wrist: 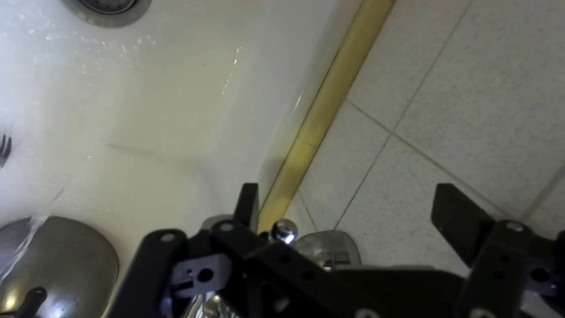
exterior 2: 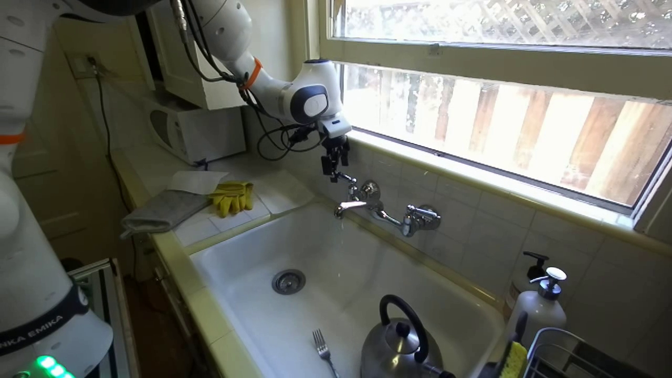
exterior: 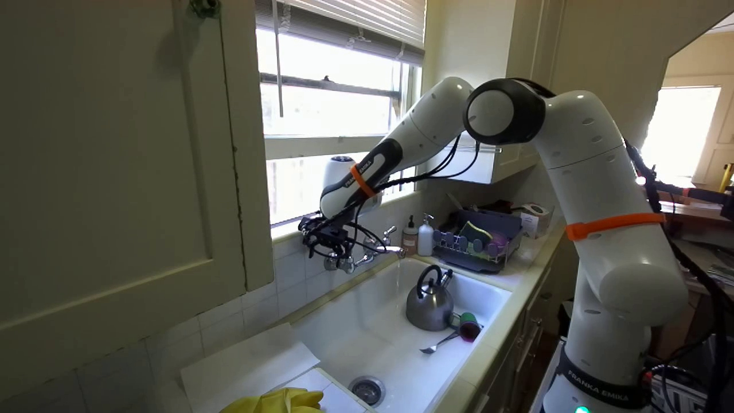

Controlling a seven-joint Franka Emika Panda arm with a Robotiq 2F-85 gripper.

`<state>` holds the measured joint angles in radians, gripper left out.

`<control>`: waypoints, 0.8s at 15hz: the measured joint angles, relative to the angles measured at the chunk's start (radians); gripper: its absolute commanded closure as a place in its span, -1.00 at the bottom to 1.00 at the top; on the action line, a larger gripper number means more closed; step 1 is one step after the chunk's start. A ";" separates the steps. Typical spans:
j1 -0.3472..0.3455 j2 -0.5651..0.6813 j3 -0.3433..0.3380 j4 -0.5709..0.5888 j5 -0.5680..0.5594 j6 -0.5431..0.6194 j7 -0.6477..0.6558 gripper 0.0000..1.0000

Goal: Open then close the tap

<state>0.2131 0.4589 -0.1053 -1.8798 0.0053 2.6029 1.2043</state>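
The tap [exterior 2: 377,211] is fixed to the wall [exterior 2: 488,239], with its spout [exterior 2: 348,206] projecting over the sink [exterior 2: 247,262]. Water [exterior: 397,278] is seen falling from it in a thin stream; the opening is therefore judged to be done, at least in part, and the closing not yet completed. The gripper [wrist: 346,198] is placed at one handle [exterior 2: 350,181], its fingers [wrist: 461,221] spread wide and nothing clamped between them. A ball end [wrist: 284,230], taken as the handle's, is seen in the gap, just beside one finger; whether it is touched cannot be told. For the next move, a sideways push on the handle by that finger is probably called for, until the water is stopped; the proper direction of turn is not shown. The spread of the fingers is made plain only in the wrist view, where little of the tap is left uncovered. In an exterior view, a cup [exterior: 468,328] is shown beside the kettle [exterior: 430,308]; in the wrist view the cup is absent and the kettle only partly caught.
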 measured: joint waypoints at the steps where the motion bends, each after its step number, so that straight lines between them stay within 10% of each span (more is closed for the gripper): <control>1: 0.001 0.000 -0.001 -0.002 -0.003 0.004 0.007 -1.00; 12: 0.002 0.000 -0.009 -0.013 -0.041 0.030 0.022 -1.00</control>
<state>0.2153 0.4590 -0.1145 -1.8924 -0.0352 2.6325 1.2259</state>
